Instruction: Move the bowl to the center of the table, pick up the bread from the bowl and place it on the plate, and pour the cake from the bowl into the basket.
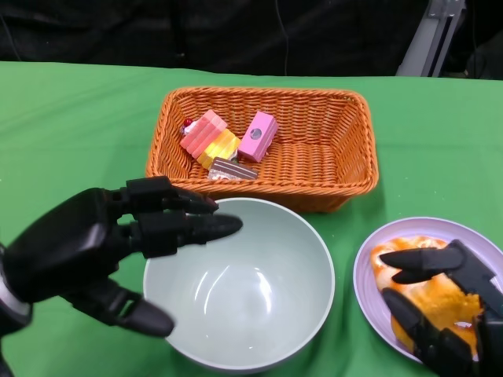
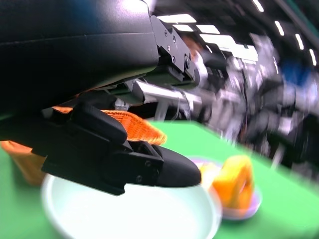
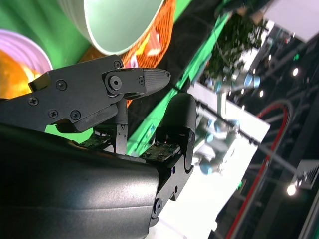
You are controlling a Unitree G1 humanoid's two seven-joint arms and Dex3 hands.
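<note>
Pale green bowl [image 1: 240, 287] empty, glossy, left robot hand [image 1: 102, 243] spread above rim, right robot hand [image 1: 448, 310] splayed over bread [image 1: 440, 302]

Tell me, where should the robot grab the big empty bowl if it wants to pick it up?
Probably by the rim. The bowl is wide, smooth and round, too big to wrap a hand around, so pinching its thin edge looks best. The left hand already hovers at the bowl's left edge, so that side is the closest. The far side sits near the basket, leaving less room.
</note>
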